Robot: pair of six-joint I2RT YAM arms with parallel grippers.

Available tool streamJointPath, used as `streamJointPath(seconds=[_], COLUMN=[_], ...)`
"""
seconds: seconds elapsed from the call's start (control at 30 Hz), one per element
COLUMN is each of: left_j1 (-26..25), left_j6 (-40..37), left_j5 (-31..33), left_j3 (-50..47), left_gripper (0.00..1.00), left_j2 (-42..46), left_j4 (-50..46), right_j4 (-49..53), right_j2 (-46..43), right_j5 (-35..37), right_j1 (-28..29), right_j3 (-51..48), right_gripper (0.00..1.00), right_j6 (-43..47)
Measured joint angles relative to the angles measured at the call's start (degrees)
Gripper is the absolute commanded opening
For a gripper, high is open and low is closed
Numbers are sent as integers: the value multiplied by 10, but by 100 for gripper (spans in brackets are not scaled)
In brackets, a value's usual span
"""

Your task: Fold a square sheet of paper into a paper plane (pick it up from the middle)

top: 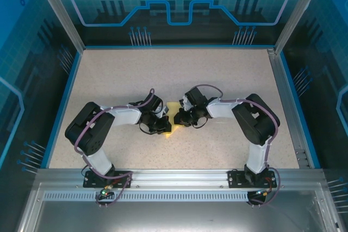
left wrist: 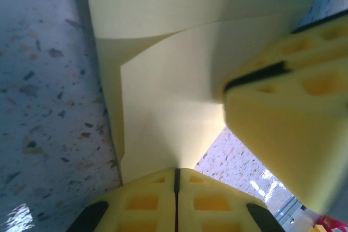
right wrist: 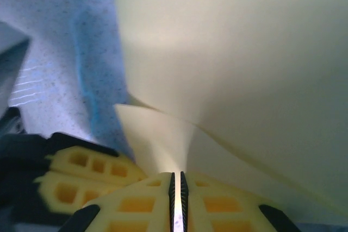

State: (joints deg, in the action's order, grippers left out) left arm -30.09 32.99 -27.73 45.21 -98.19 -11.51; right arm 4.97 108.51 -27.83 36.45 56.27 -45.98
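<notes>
The square sheet of paper (top: pixel 173 111) is pale yellow and lies partly folded at the middle of the table, between my two grippers. My left gripper (top: pixel 161 125) is shut on its near edge; in the left wrist view the paper (left wrist: pixel 168 101) rises in layers from the closed left gripper (left wrist: pixel 175 170). My right gripper (top: pixel 182 119) faces it from the other side. In the right wrist view the right gripper (right wrist: pixel 176 174) is slightly open over a curled flap of the paper (right wrist: pixel 228 63). The right gripper's fingers (left wrist: pixel 293 112) show in the left wrist view.
A speckled beige table (top: pixel 228 74) has a blue rim and metal rails along the right edge (top: pixel 288 101) and the front edge (top: pixel 174 176). Blue transparent walls enclose the back and sides. The left gripper's fingers (right wrist: pixel 76 180) sit close beside the right jaws.
</notes>
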Motion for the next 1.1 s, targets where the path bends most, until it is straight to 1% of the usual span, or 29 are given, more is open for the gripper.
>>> streamJointPath(seconds=[0.2, 0.43, 0.57, 0.77, 0.87, 1.0, 1.1], left_j1=[1, 3, 3, 3, 3, 1, 0], left_j6=[-4, -6, -13, -17, -18, -19, -21], left_j5=[-2, -5, -6, -6, -5, 2, 11], left_j3=[0, -2, -3, -5, -8, -8, -8], left_gripper=[3, 2, 3, 8, 10, 14, 18], left_j2=[-3, -4, -4, 0, 3, 7, 19], left_j4=[1, 5, 8, 9, 13, 13, 3], right_j4=[-8, -3, 10, 20, 34, 38, 37], right_j2=[6, 6, 6, -1, -28, -64, -74], right_j5=[-8, -9, -7, -8, -6, -5, -5], right_j1=[-14, -78, -100, -107, -107, -107, -103], right_j3=[-1, 0, 5, 5, 5, 5, -4], right_gripper=[14, 14, 14, 17, 20, 27, 28], right_j6=[-3, 13, 26, 35, 38, 39, 40])
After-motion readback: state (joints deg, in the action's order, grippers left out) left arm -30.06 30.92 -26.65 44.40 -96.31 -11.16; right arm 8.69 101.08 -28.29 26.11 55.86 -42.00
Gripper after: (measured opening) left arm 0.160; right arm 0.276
